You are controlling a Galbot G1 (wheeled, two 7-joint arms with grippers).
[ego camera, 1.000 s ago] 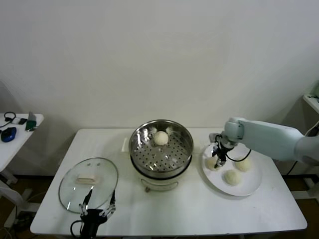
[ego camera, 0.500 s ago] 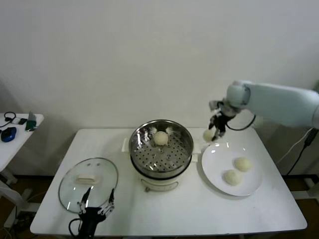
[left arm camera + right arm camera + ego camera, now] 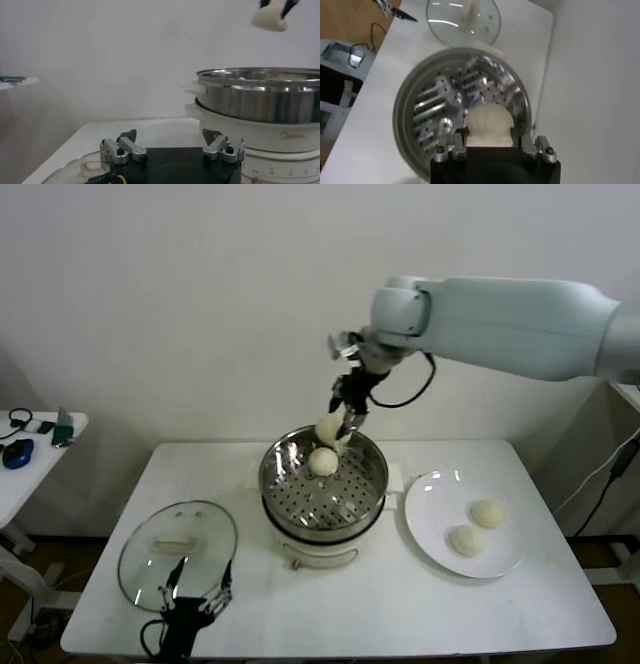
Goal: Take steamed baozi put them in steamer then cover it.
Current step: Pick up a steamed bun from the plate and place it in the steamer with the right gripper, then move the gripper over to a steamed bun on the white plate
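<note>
My right gripper (image 3: 341, 422) is up in the air over the far rim of the steamer (image 3: 373, 481), jaws pinching a baozi (image 3: 329, 428) that hangs clear of the metal. Looking down past my right fingers (image 3: 458, 150), the held bun (image 3: 489, 125) fills the gap between them, and straight beneath it lies the steamer's perforated floor (image 3: 432, 102). From the low camera on my other arm the same bun (image 3: 270, 19) shows above the steel wall (image 3: 260, 97), nothing touching it but my fingertips.

One baozi already inside (image 3: 322, 461) sits on the floor of the basket, just below and a little nearer than the one I carry, close to the far wall. Two more baozi (image 3: 487, 513) (image 3: 466, 540) rest on the white plate (image 3: 430, 529), well off to the outer side of my right jaws, lying near each other on its right half.

My left gripper (image 3: 197, 601) waits low at the near edge of the table (image 3: 360, 604), jaws spread wide with nothing between them. Just beyond its fingers (image 3: 121, 149) lies the cover (image 3: 178, 540), flat on the table, cream handle up, beside the steamer and apart from it. The steamer's white pot base (image 3: 272, 137) stands ahead of those open jaws, on their right.
</note>
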